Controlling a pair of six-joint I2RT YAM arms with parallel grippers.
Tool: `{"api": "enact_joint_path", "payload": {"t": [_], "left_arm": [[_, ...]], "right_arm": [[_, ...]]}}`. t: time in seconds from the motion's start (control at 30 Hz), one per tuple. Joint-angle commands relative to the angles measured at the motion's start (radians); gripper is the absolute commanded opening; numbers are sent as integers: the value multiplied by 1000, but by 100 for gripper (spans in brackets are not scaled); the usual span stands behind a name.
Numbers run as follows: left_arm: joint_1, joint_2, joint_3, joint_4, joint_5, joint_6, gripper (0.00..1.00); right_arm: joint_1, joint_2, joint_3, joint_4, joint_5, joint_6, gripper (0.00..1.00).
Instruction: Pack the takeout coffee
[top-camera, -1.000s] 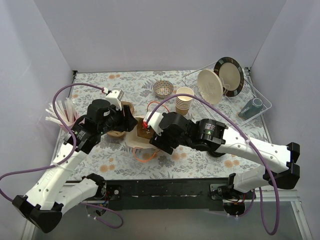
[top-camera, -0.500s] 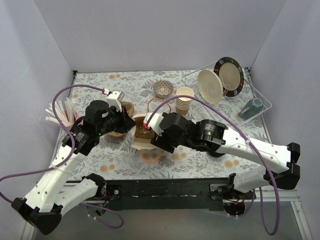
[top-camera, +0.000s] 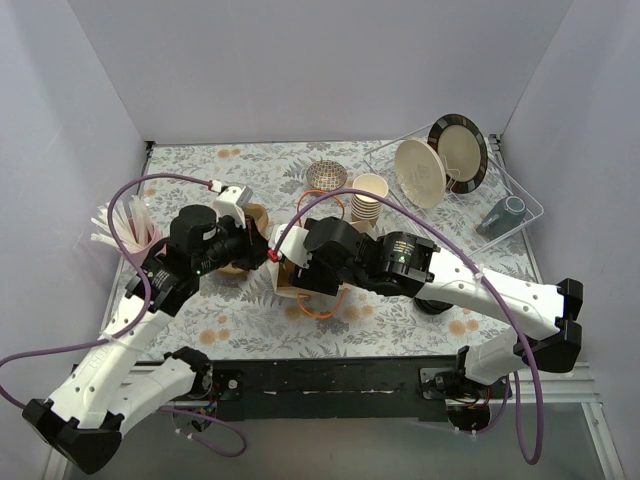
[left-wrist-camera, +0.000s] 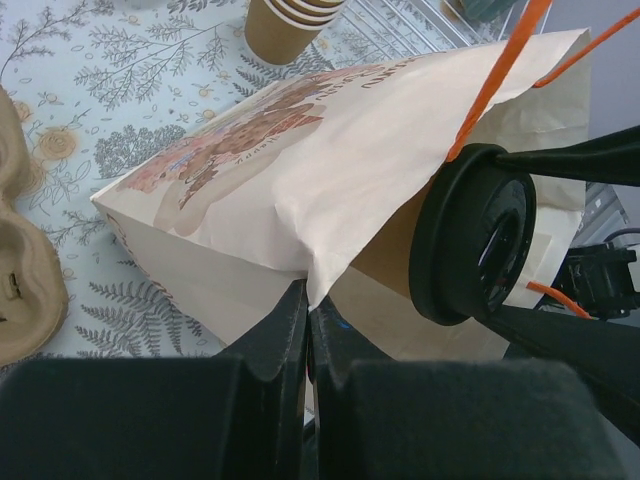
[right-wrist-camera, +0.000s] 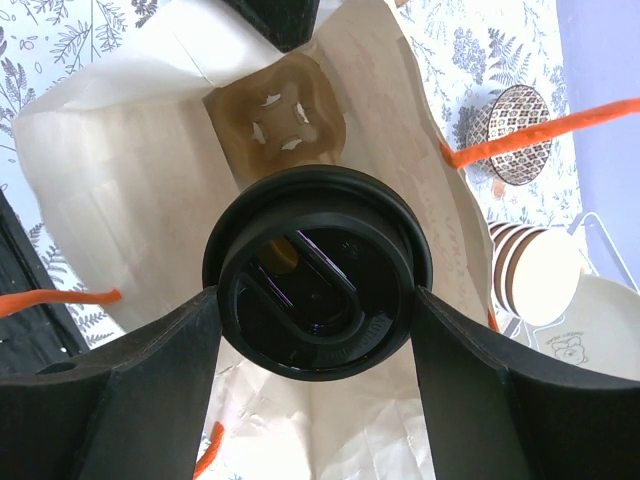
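Since a second ago the right arm has swung leftward toward the left arm, carrying its wrist over the paper bag (top-camera: 285, 283), which the arm now covers more than before.

In the right wrist view the takeout coffee (right-wrist-camera: 318, 268) is seen end-on: its black lid faces the camera and hides the cup body, so the long axis runs straight into the bag's open mouth, base first. A folded cardboard carrier (right-wrist-camera: 275, 125) lies at the far end inside the bag. From the left wrist the same cup shows tilted over, its brown body just inside the bag's mouth and the lid facing outward, away from the bag.

The right claw (right-wrist-camera: 318, 320) is spread to the lid's width, its two fingers pressed against opposite sides of the rim and holding the cup off the surface (left-wrist-camera: 150, 110). The left claw (left-wrist-camera: 308, 310) is pressed nearly together, pinching the left edge of the bag's mouth between its fingertips.

Orange handles hang from the bag's rim. A stack of lidless paper cups (top-camera: 368, 203) stands beyond the bag, apart from it.
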Motion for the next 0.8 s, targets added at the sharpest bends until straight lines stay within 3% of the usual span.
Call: {"api": "enact_joint_path", "payload": {"t": [0.0,0.37,0.53,0.67,0.77], "left_arm": [[2,-45,-42,60,42,47,0],[2,-68,-90,153,97,138,0],[2,-39,-88,176,148,144,0],[2,-32,-91,173,122,182,0],[1,-30,-93,163,82,218,0]], "right_arm": [[-9,-9,32,50,6,-63,29],[-76,-81,-87,81,-120,-205,29],[-174,-138,-198,151,-197,-411,29],[-245,-151,-209,148,-359,-458,27],[-247,-160,-245,133,-385,-530,24]]}}
